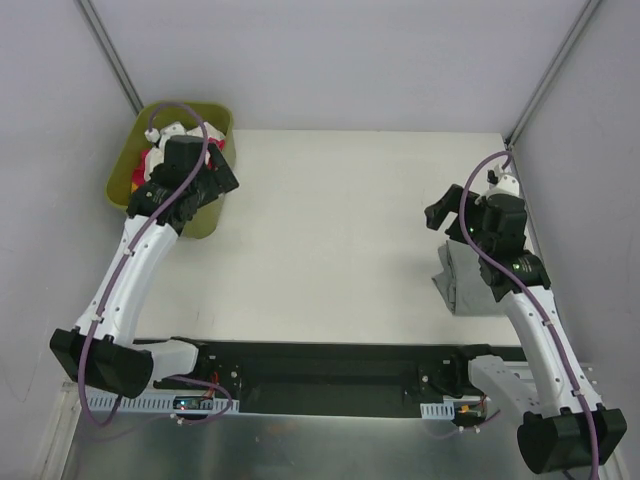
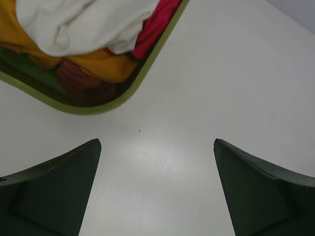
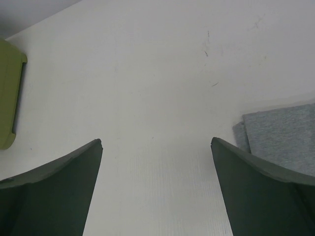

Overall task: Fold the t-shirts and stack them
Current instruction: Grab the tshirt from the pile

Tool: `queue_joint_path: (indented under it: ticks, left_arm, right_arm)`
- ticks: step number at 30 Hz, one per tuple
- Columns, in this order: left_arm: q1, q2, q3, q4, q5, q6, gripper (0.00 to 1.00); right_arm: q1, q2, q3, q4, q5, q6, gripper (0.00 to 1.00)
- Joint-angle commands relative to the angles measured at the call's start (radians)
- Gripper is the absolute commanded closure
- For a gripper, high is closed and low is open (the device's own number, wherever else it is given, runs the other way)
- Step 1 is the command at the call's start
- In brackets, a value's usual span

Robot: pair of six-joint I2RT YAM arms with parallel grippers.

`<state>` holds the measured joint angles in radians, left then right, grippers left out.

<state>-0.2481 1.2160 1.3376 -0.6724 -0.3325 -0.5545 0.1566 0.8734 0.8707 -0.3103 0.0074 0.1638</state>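
The olive-green tub [image 1: 120, 175] stands at the far left and holds a pile of t-shirts. In the left wrist view a cream-white shirt [image 2: 83, 24] lies on top of a yellow one [image 2: 106, 66], a bright pink one [image 2: 152, 29] and a dark red one [image 2: 78, 83]. My left gripper [image 1: 218, 182] hovers by the tub's right edge, open and empty [image 2: 157, 147], over bare table. A folded grey shirt [image 1: 460, 285] lies at the right; it also shows in the right wrist view [image 3: 280, 137]. My right gripper [image 1: 442, 214] is open and empty [image 3: 156, 145], just left of and beyond the grey shirt.
The white table [image 1: 330, 230] is walled in by grey panels at the back and sides. The tub's rim [image 2: 142, 78] is close to my left fingers. The tub also shows far off in the right wrist view [image 3: 10, 93].
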Motion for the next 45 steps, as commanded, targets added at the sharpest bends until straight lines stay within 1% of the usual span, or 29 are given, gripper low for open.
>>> queue_joint_path:
  ticks: [1, 2, 3, 4, 5, 6, 7, 8, 9, 10, 11, 13, 16, 17, 20, 23, 26, 29, 31, 32, 34, 35, 37, 38, 39, 41, 42, 45]
  left_arm:
    - [0.091, 0.127, 0.173, 0.028, 0.024, 0.074, 0.01]
    - [0.134, 0.196, 0.245, 0.031, 0.035, 0.094, 0.01]
    - [0.156, 0.235, 0.283, 0.033, 0.065, 0.105, 0.01]
    - [0.176, 0.272, 0.361, 0.033, 0.078, 0.116, 0.01]
    - [0.202, 0.346, 0.400, 0.031, 0.088, 0.125, 0.01]
    - [0.242, 0.385, 0.437, 0.033, 0.105, 0.128, 0.01]
    - [0.278, 0.422, 0.475, 0.031, 0.153, 0.131, 0.00]
    - [0.303, 0.498, 0.548, 0.031, 0.173, 0.124, 0.01]
    - [0.349, 0.532, 0.583, 0.030, 0.196, 0.122, 0.01]
    - [0.368, 0.566, 0.610, 0.033, 0.245, 0.120, 0.01]
    - [0.385, 0.623, 0.659, 0.030, 0.260, 0.116, 0.01]
    - [0.426, 0.672, 0.695, 0.031, 0.276, 0.110, 0.01]
    - [0.455, 0.766, 0.761, 0.033, 0.318, 0.116, 0.01]
    - [0.457, 0.821, 0.809, 0.033, 0.331, 0.143, 0.01]
    - [0.435, 0.878, 0.860, 0.037, 0.290, 0.198, 0.01]
    - [0.428, 0.898, 0.880, 0.045, 0.277, 0.220, 0.01]
    - [0.422, 0.902, 0.867, 0.050, 0.297, 0.219, 0.01]
    - [0.417, 0.902, 0.838, 0.051, 0.288, 0.212, 0.01]
    - [0.414, 0.904, 0.816, 0.051, 0.312, 0.208, 0.04]
    - [0.414, 0.910, 0.808, 0.048, 0.320, 0.205, 0.09]
    - [0.414, 0.916, 0.792, 0.050, 0.331, 0.200, 0.15]
    - [0.414, 0.924, 0.787, 0.050, 0.332, 0.199, 0.24]
    - [0.415, 0.927, 0.776, 0.050, 0.359, 0.197, 0.35]
    - [0.414, 0.927, 0.775, 0.050, 0.378, 0.199, 0.45]
    - [0.414, 0.927, 0.776, 0.048, 0.389, 0.205, 0.64]
    - [0.414, 0.913, 0.775, 0.050, 0.401, 0.212, 0.82]
    - [0.415, 0.903, 0.775, 0.048, 0.403, 0.215, 1.00]
    - [0.412, 0.847, 0.761, 0.050, 0.415, 0.219, 1.00]
  right_arm:
    - [-0.003, 0.002, 0.034, 0.060, -0.055, -0.018, 0.03]
    - [-0.002, 0.006, 0.037, 0.059, -0.058, -0.021, 0.03]
    - [-0.002, 0.010, 0.047, 0.054, -0.058, -0.024, 0.03]
    - [-0.002, 0.015, 0.053, 0.048, -0.060, -0.036, 0.03]
    - [-0.003, 0.025, 0.059, 0.030, -0.058, -0.041, 0.03]
    - [-0.002, 0.032, 0.065, 0.017, -0.057, -0.043, 0.03]
    - [-0.003, 0.039, 0.077, 0.005, -0.052, -0.047, 0.03]
    - [-0.002, 0.050, 0.082, -0.015, -0.052, -0.052, 0.03]
    - [-0.002, 0.053, 0.083, -0.024, -0.053, -0.053, 0.03]
    - [-0.003, 0.058, 0.086, -0.029, -0.055, -0.056, 0.03]
    - [0.000, 0.061, 0.086, -0.038, -0.055, -0.061, 0.03]
    - [-0.002, 0.064, 0.088, -0.044, -0.053, -0.064, 0.03]
    - [-0.002, 0.072, 0.086, -0.053, -0.052, -0.063, 0.03]
    - [0.000, 0.076, 0.083, -0.064, -0.055, -0.060, 0.03]
    - [-0.002, 0.084, 0.077, -0.075, -0.052, -0.052, 0.03]
    - [0.001, 0.084, 0.076, -0.079, -0.044, -0.050, 0.03]
    - [0.003, 0.081, 0.074, -0.081, -0.038, -0.052, 0.03]
    - [0.003, 0.078, 0.073, -0.079, -0.029, -0.056, 0.03]
    - [0.003, 0.073, 0.071, -0.082, -0.021, -0.063, 0.03]
    - [0.003, 0.070, 0.071, -0.087, -0.015, -0.066, 0.03]
    - [0.003, 0.068, 0.070, -0.090, -0.014, -0.069, 0.03]
    - [0.003, 0.065, 0.068, -0.093, -0.014, -0.070, 0.03]
    - [0.003, 0.058, 0.065, -0.095, -0.014, -0.072, 0.03]
    - [0.003, 0.058, 0.062, -0.098, 0.021, -0.072, 0.03]
    - [0.001, 0.052, 0.062, -0.098, 0.023, -0.073, 0.03]
    - [0.003, 0.049, 0.060, -0.104, 0.032, -0.075, 0.03]
    - [0.001, 0.045, 0.060, -0.104, 0.034, -0.075, 0.03]
    - [0.003, 0.038, 0.057, -0.105, 0.032, -0.073, 0.03]
